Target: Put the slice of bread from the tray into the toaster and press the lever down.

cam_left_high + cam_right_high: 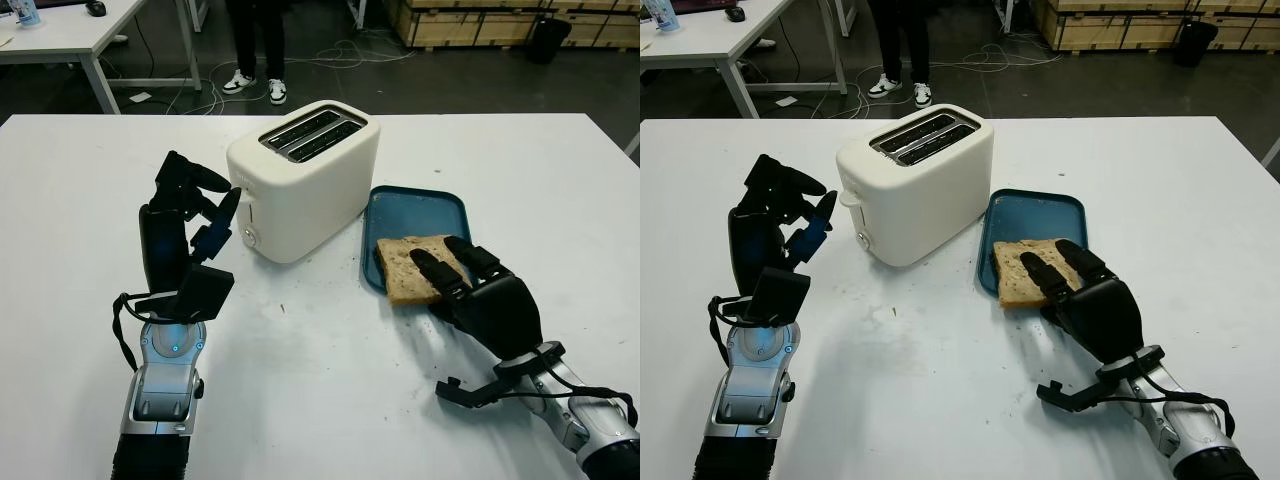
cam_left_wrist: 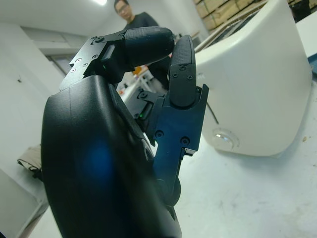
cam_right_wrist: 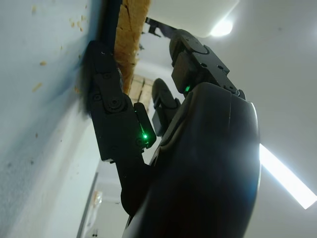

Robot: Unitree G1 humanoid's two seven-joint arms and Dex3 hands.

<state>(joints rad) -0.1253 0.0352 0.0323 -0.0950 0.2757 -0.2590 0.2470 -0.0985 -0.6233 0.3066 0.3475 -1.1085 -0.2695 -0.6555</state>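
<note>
Your right hand (image 1: 478, 290) lies over the bread (image 1: 408, 266), fingers closing to lift it; your left hand (image 1: 185, 235), curled and empty, waits beside the toaster (image 1: 305, 180).

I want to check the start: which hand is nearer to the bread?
Right. The right hand is on the bread at the tray; the left hand is raised beside the toaster.

You have a white bench (image 1: 330, 390) before you. Directly on it stand a cream toaster (image 1: 305, 180) near the middle and, just beside it toward the right, a blue tray (image 1: 415, 210). Small crumbs dot the bench beside the tray.
</note>
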